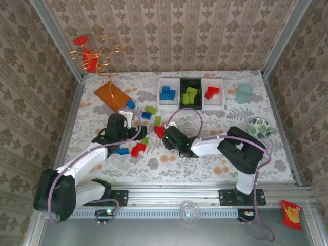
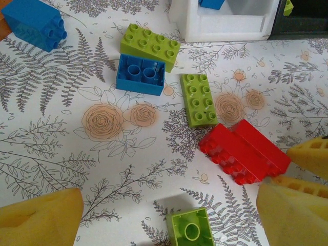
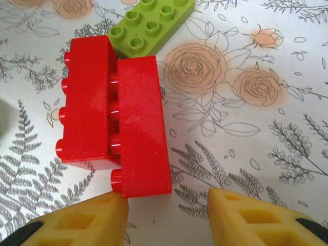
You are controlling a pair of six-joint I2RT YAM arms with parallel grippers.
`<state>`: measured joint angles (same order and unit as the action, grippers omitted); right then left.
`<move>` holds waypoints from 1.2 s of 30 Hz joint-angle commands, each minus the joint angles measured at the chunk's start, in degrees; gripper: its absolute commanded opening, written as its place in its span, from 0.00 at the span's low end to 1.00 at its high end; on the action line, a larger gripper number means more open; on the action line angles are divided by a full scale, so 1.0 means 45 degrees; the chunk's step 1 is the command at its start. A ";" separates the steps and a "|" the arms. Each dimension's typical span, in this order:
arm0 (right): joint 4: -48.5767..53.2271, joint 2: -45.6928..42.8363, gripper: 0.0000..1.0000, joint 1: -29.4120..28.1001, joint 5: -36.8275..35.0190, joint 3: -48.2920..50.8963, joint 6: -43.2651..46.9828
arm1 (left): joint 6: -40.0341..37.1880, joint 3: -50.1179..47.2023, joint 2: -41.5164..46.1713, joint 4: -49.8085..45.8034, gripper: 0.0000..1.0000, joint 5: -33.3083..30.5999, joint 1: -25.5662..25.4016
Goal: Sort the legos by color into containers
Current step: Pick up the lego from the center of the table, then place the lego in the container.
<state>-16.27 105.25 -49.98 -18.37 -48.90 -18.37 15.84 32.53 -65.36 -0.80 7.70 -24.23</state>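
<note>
Lime brick [image 3: 151, 25] beside red bricks [image 3: 92, 102], cup [image 1: 244, 93] apart

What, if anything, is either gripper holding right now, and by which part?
Nothing is held. The right gripper has its jaws apart at the near end of the red bricks; the left gripper is open over a lime brick.

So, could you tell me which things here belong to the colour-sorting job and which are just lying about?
Job in hand: red legos, lime lego, blue lego, left white bin, black bin, right white bin.

Lying about: orange plate, pale blue cup, leaf-patterned bowl, red-and-gold wire ornament.
</note>
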 commanded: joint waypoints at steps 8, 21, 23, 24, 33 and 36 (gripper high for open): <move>-0.1630 0.1319 0.42 0.0505 0.1184 -0.0477 0.1104 | -0.0081 -0.0025 0.0365 -0.0097 0.89 -0.0034 0.0108; -0.2038 0.1859 0.31 0.1487 0.3613 -0.1043 0.2532 | -0.0101 -0.0011 0.0239 -0.0079 0.89 0.0006 0.0121; -0.1993 0.1650 0.27 0.1533 0.3776 -0.0942 0.2497 | -0.0084 -0.0003 0.0171 -0.0062 0.89 0.0063 0.0111; -0.1972 0.1476 0.25 0.1580 0.3851 -0.0830 0.2385 | -0.0081 0.0016 0.0119 -0.0057 0.89 0.0099 0.0121; -0.1536 -0.2624 0.18 0.2853 0.4107 0.0986 0.0824 | 0.0198 -0.0120 -0.0025 0.0765 0.89 0.1343 0.0073; -0.0799 -0.4087 0.19 0.3898 0.3635 0.1018 0.0146 | 0.0286 -0.0130 -0.0113 0.0955 0.89 0.1640 0.0024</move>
<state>-22.28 91.77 -35.64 -0.67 -44.45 -13.65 15.94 32.49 -65.14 1.19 12.08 -24.23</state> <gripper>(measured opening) 0.280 0.887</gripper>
